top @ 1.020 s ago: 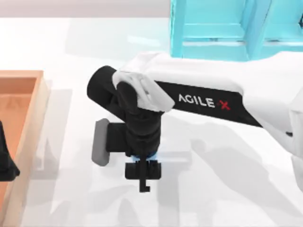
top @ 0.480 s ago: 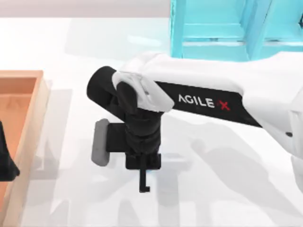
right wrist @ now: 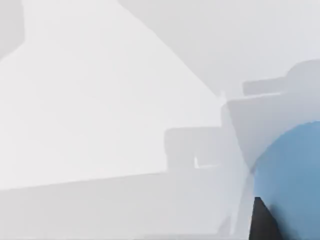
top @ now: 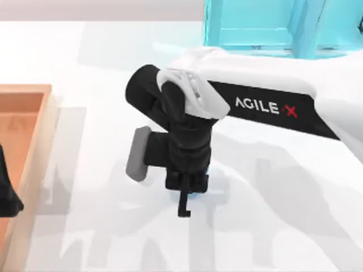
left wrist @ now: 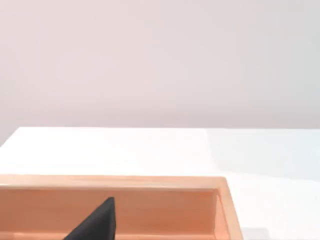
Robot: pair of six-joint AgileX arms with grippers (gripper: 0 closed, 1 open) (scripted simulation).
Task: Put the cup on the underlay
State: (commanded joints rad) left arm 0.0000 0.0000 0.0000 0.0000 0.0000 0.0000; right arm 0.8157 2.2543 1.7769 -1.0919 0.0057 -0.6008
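Peeking beneath the right pincer (top: pixel 190 192) (grip state unclear): plain blue cup (right wrist: pixel 292 175).

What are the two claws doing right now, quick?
Left claw: parked at the table's left over the wooden tray; cannot be told.
Right claw: down around the blue cup; grip cannot be told.

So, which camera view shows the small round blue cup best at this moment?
The right wrist view: the small round blue cup is a broad curved blue surface there, close to the camera. In the top view the right gripper covers it, leaving a thin blue sliver. The left wrist view looks at an orange wooden tray instead.
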